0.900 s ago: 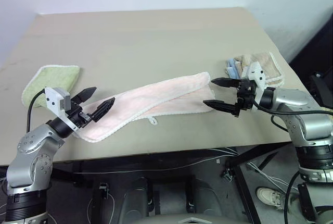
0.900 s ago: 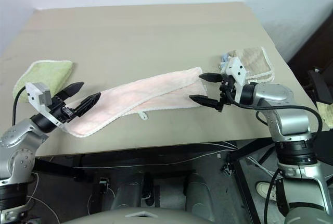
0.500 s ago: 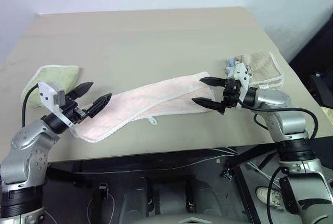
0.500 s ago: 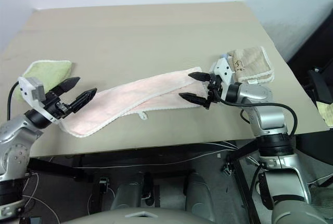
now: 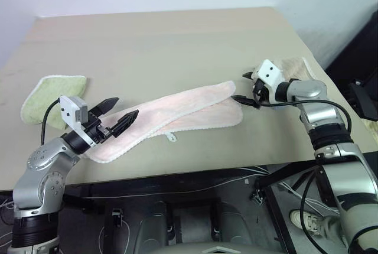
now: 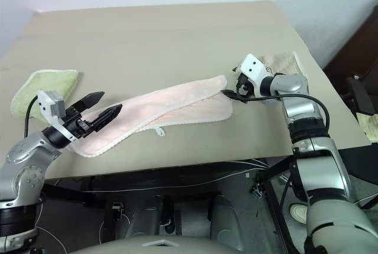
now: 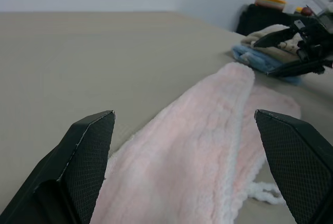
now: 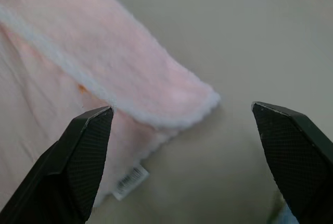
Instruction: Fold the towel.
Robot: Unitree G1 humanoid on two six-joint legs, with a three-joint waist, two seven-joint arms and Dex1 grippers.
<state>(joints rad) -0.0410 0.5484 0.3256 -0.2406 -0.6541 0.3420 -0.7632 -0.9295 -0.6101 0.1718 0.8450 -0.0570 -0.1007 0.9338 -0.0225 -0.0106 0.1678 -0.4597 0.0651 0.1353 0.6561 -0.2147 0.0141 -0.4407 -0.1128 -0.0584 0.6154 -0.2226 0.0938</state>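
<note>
L gripper (image 5: 120,115) released, fingers spread wide, nothing between them; hovers over the near-left end of the towel (image 5: 177,112), pointing toward 2 o'clock along the cloth. In L wrist view both fingertips (image 7: 88,151) frame the pink strip running away from them.

R gripper (image 5: 245,87) also released, jaws wide apart, empty; sits at the towel's far-right end, pointing toward 9 o'clock and tipped down. In R wrist view the rounded towel corner (image 8: 171,96) lies between the fingers, not pinched; a small white tag (image 8: 129,181) pokes out under the edge.

Towel: long pink strip w/ white edging, lying diagonally on the table (image 5: 165,41) from 8 o'clock to 2 o'clock, loosely doubled lengthwise; white loop (image 5: 171,137) sticks out at the near edge.

Green towel (image 5: 50,91) at 9 o'clock of the pink one, apart from it. Tan and blue towels (image 5: 298,68) just behind the R gripper.
</note>
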